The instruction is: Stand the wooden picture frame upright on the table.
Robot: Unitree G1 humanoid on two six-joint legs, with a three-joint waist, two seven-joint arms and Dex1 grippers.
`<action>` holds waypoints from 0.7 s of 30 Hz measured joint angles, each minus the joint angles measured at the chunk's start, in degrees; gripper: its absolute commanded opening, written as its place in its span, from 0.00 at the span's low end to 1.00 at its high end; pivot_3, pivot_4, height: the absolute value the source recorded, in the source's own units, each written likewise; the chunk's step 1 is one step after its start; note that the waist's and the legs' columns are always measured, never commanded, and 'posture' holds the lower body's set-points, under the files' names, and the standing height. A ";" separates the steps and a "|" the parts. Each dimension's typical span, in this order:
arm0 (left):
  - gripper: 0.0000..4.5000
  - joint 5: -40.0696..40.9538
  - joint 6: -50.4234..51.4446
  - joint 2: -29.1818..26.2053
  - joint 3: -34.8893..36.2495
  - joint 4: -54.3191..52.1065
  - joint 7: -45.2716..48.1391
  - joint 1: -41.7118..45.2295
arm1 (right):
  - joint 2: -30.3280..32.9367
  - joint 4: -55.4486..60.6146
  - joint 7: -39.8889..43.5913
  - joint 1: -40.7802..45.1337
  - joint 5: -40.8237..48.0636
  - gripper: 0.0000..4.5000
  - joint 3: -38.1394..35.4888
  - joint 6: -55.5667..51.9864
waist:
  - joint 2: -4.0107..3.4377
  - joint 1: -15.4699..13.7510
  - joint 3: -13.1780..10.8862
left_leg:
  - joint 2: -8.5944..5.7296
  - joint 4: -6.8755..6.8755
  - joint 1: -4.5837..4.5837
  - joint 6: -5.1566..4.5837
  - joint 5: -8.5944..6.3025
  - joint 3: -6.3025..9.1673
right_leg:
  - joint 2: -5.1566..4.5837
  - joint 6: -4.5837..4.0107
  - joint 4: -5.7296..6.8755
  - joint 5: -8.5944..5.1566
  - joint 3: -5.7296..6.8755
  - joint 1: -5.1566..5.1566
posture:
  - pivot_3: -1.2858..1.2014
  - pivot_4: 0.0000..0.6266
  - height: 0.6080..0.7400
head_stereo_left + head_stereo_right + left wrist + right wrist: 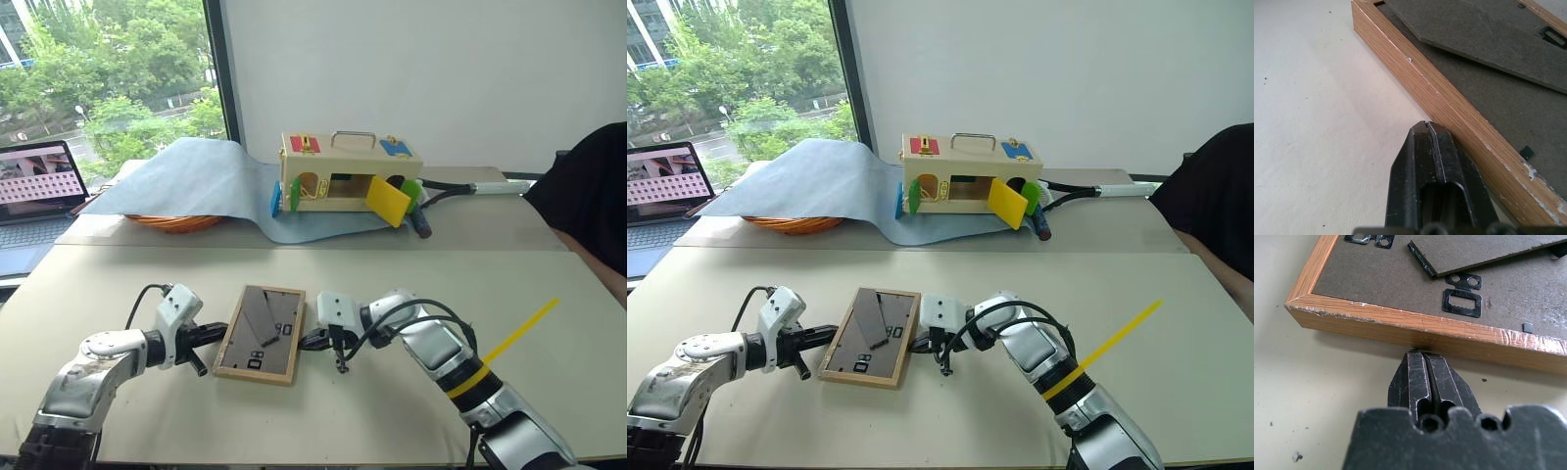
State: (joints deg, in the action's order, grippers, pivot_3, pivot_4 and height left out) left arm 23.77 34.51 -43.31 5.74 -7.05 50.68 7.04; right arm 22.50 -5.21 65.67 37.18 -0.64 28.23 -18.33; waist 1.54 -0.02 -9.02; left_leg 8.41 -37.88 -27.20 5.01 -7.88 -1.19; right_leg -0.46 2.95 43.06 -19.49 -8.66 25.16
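Left eye view: frame (261,333) lies back-up on the table (392,411), well short of the box (345,174) and cloth (196,181). Left wrist view: left gripper (1426,128), fingers pressed together, tips against the frame's edge. Right wrist view: right gripper (1418,354), likewise closed, meets the opposite edge.

Beige table (392,411) carries the back-up wooden picture frame (261,333).

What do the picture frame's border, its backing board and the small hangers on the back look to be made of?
The wooden picture frame border: light wood, judging by its visible grain, scuffed pale at edges and corners. Backing board: dark grey, matte and fibrous, probably pressed fibreboard. Hangers: thin dark stamped metal, apparently, with punched holes and a serrated edge.
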 measured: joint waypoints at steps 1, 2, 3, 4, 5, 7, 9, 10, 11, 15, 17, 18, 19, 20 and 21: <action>0.00 0.51 0.62 -0.36 0.38 -0.56 0.06 -0.70 | 0.20 -0.29 0.01 0.19 0.01 0.01 -0.03 0.29 | 0.00 0.03 0.00 | 0.00 0.00 -0.01 0.01 -0.01 0.00 | 0.00 0.00 0.00 -0.01 0.00 0.01 | 0.52 0.24 0.45; 0.00 1.50 1.47 -1.38 1.39 -1.69 0.49 -2.23 | 1.03 -1.08 0.06 0.76 0.06 0.01 -0.24 0.75 | 0.00 0.16 0.00 | 0.00 0.00 -0.03 0.02 -0.02 0.00 | 0.00 0.00 -0.01 -0.01 -0.01 0.02 | 0.52 0.24 0.45; 0.00 1.72 1.75 -1.70 1.77 -1.98 0.66 -2.45 | 1.42 -1.25 0.06 0.86 0.06 0.01 -0.48 0.84 | 0.00 0.17 0.00 | 0.00 0.00 -0.03 0.02 -0.03 0.00 | 0.00 0.00 -0.02 -0.01 -0.01 0.03 | 0.52 0.24 0.45; 0.00 2.85 2.72 -2.39 3.01 -2.43 1.17 -3.77 | 2.57 -2.12 0.12 1.16 0.18 0.01 -1.64 1.04 | 0.00 0.19 0.00 | 0.00 0.00 -0.02 0.02 -0.04 0.00 | 0.00 0.00 -0.02 -0.03 0.00 0.02 | 0.52 0.24 0.45; 0.00 4.24 4.08 -2.84 4.64 -3.00 1.63 -4.91 | 3.41 -2.70 0.27 1.56 0.33 0.01 -2.21 1.03 | 0.03 0.21 -0.03 | 0.00 0.00 -0.07 0.02 -0.04 0.00 | 0.00 -0.01 -0.02 -0.04 0.00 0.08 | 0.52 0.24 0.45; 0.00 7.26 7.55 -3.92 7.62 -3.56 2.38 -7.03 | 6.21 -3.84 0.82 1.95 0.98 0.01 -4.36 0.76 | 0.04 0.36 -0.04 | 0.00 0.00 -0.09 0.02 -0.04 0.00 | 0.00 -0.03 -0.02 -0.05 0.00 0.11 | 0.52 0.24 0.45; 0.06 10.97 12.22 -3.87 10.82 -3.69 2.18 -7.76 | 7.65 -4.17 1.95 2.59 2.65 0.00 -7.05 -1.07 | 0.07 0.47 -0.11 | 0.01 0.01 -0.11 0.02 -0.04 0.00 | 0.00 -0.04 0.00 -0.07 0.00 0.15 | 0.52 0.24 0.45; 0.12 12.88 14.25 -3.63 12.16 -3.69 1.62 -7.52 | 7.76 -4.04 2.35 2.98 3.64 0.00 -7.86 -2.02 | 0.10 0.58 -0.14 | 0.01 0.01 -0.12 0.02 -0.04 0.01 | 0.00 -0.05 0.02 -0.07 0.00 0.17 | 0.52 0.24 0.45; 0.16 15.46 16.77 -3.07 14.11 -3.71 0.91 -6.58 | 7.76 -3.42 2.91 3.32 4.83 0.00 -8.90 -3.42 | 0.14 0.64 -0.17 | 0.01 0.02 -0.15 0.02 -0.04 0.01 | 0.00 -0.05 0.03 -0.07 0.01 0.18 | 0.52 0.24 0.45; 0.49 26.92 26.58 -3.70 20.65 -5.42 0.33 -3.50 | 7.80 1.17 5.43 5.53 10.94 0.00 -11.31 -10.52 | 0.25 0.81 -0.27 | 0.01 0.02 -0.18 0.08 -0.10 0.02 | 0.00 -0.04 -0.01 -0.07 0.00 0.16 | 0.52 0.24 0.45; 0.65 30.01 29.97 -3.99 21.85 -5.85 -0.59 -2.94 | 7.89 3.45 6.39 6.17 13.27 0.00 -11.62 -13.36 | 0.25 0.90 -0.27 | 0.01 0.02 -0.17 0.08 -0.18 0.02 | 0.00 -0.11 -0.02 -0.11 0.00 0.16 | 0.52 0.24 0.45; 0.73 30.94 31.18 -3.99 22.06 -5.86 -1.08 -2.86 | 7.89 4.00 6.64 6.17 13.82 0.00 -11.62 -14.29 | 0.25 0.90 -0.27 | 0.01 0.02 -0.17 0.09 -0.22 0.03 | 0.00 -0.17 -0.02 -0.13 0.01 0.16 | 0.52 0.24 0.45; 0.82 32.27 33.17 -3.99 22.26 -5.82 -1.97 -2.72 | 7.88 4.51 6.76 6.17 14.69 0.00 -11.62 -15.50 | 0.25 0.89 -0.27 | 0.01 0.03 -0.18 0.09 -0.24 0.03 | 0.00 -0.19 -0.02 -0.14 0.01 0.18 | 0.52 0.24 0.45; 0.91 33.21 35.01 -4.06 22.27 -5.80 -2.70 -2.61 | 7.88 5.01 6.82 6.17 15.46 0.00 -11.60 -16.58 | 0.25 0.88 -0.28 | 0.01 0.03 -0.18 0.09 -0.26 0.03 | 0.00 -0.25 -0.02 -0.12 0.01 0.18 | 0.52 0.24 0.45; 0.98 34.11 37.42 -4.81 22.03 -5.84 -3.55 -2.81 | 8.36 6.12 7.12 6.16 15.54 0.00 -11.13 -17.40 | 0.27 0.87 -0.28 | 0.01 0.03 -0.18 0.10 -0.28 0.03 | 0.00 -0.28 -0.02 -0.13 0.01 0.19 | 0.52 0.24 0.45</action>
State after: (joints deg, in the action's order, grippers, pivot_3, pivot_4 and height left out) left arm 57.88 71.93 -48.12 27.77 -12.89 47.13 4.23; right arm 30.86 0.91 72.80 43.33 14.90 17.10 -35.73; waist 1.81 0.85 -9.30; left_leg 8.42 -37.85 -27.38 5.11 -8.16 -1.16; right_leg -0.46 2.67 43.04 -19.63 -8.65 25.35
